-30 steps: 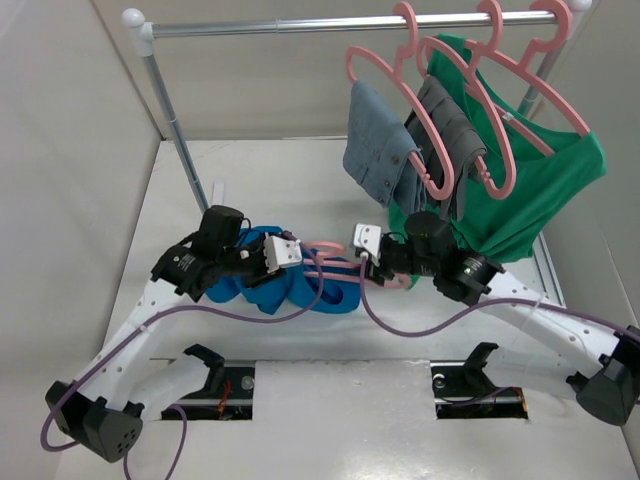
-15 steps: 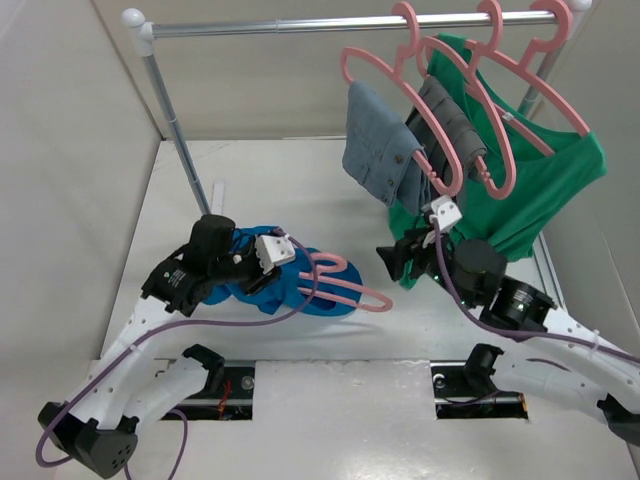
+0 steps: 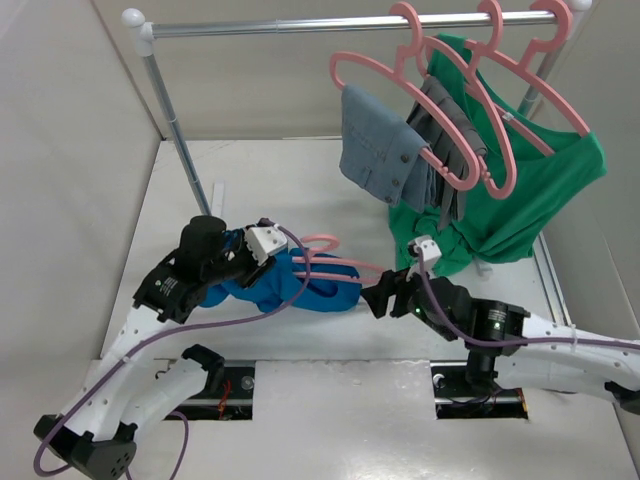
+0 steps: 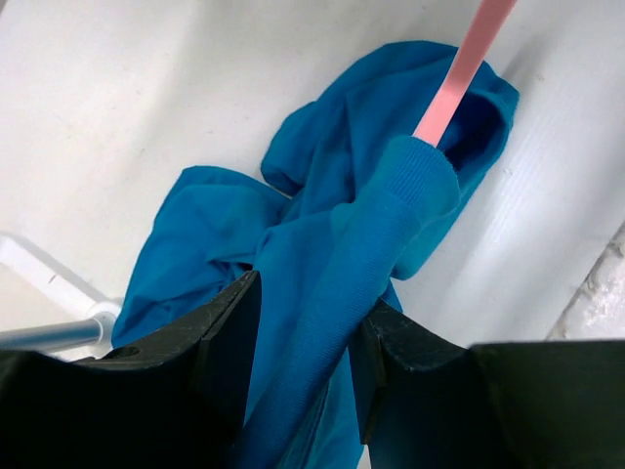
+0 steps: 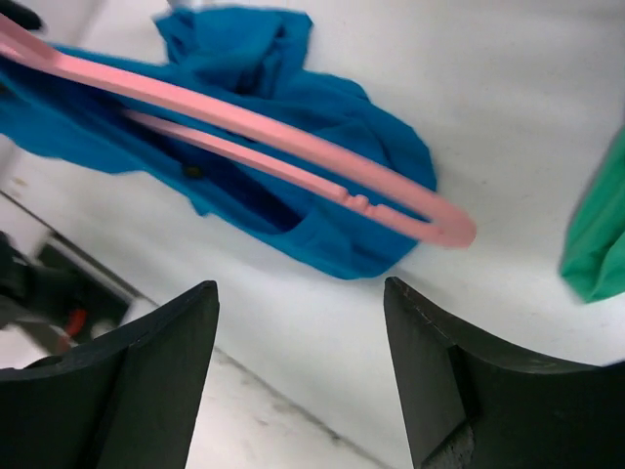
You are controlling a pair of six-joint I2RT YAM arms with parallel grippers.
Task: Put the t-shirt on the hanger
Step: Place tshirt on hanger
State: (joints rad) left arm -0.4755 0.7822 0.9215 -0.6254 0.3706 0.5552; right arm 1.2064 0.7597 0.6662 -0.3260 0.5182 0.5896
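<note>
Left hand (image 4: 305, 337) clamps t-shirt (image 4: 322, 225) (wrist view only); hanger (image 4: 459, 68) enters it.

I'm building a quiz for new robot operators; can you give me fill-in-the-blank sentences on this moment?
1. The left pincer is shut on the ____ t-shirt.
2. The right pincer is ____ and holds nothing.
3. The hanger that sits partly inside the t-shirt is ____ in colour.
4. The shirt hanging at the right end of the rail is ____.

Missing words: blue; open; pink; green.
</note>
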